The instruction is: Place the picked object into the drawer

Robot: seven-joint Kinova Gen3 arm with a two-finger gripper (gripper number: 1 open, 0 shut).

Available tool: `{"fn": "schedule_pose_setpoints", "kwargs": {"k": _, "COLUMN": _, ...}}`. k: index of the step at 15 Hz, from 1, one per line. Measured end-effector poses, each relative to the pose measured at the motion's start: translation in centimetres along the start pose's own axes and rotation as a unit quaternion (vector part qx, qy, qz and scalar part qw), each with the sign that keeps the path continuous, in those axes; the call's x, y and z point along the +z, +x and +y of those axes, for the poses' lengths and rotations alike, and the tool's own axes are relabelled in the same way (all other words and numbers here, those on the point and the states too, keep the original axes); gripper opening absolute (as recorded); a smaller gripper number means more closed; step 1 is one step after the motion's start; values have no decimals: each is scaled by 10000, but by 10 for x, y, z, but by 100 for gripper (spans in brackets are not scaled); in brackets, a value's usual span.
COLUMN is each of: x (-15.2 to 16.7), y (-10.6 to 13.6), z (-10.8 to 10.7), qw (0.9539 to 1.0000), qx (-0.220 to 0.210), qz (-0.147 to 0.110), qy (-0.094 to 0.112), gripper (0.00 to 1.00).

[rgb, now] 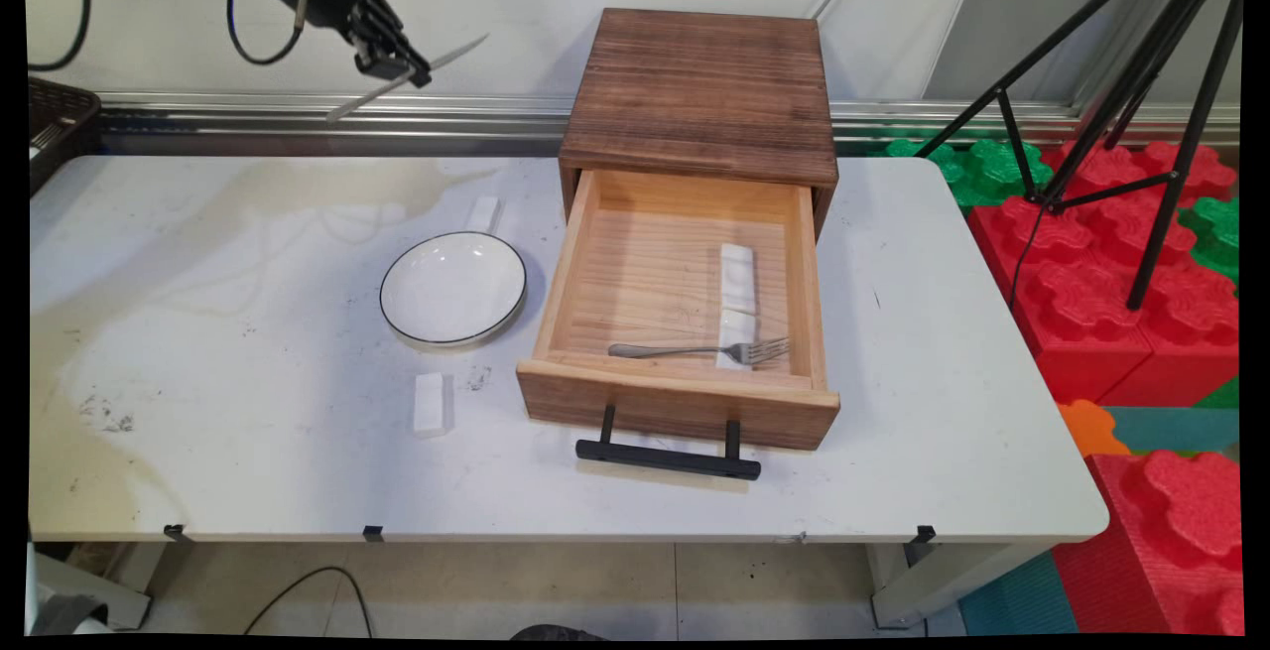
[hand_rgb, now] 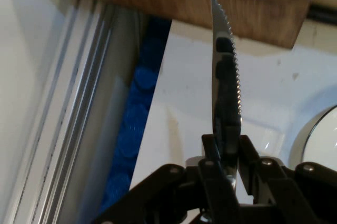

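Serrated knife [hand_rgb: 225, 71] clamped in gripper [hand_rgb: 226, 153], blade sticking out to one side, crosswise to the fingers.

No text, label, brand, number or sign is showing legibly in either view.
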Motion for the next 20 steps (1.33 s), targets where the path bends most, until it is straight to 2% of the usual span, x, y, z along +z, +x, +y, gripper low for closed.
{"fn": "schedule_pose_setpoints", "kwargs": {"k": 6, "x": -27, "y": 36, "z": 29, "qw": 9998, "qx": 56, "qz": 200, "qy": -49, "gripper": 0}}
{"fn": "schedule_pose_setpoints", "kwargs": {"k": 11, "x": -41, "y": 78, "z": 71, "qw": 9983, "qx": 297, "qz": 423, "qy": -285, "gripper": 0}}
{"fn": "schedule_pose_setpoints", "kwargs": {"k": 15, "x": -39, "y": 105, "z": 99, "qw": 9964, "qx": 452, "qz": 555, "qy": -460, "gripper": 0}}
{"fn": "schedule_pose_setpoints", "kwargs": {"k": 20, "x": -30, "y": 133, "z": 123, "qw": 9940, "qx": 585, "qz": 690, "qy": -608, "gripper": 0}}
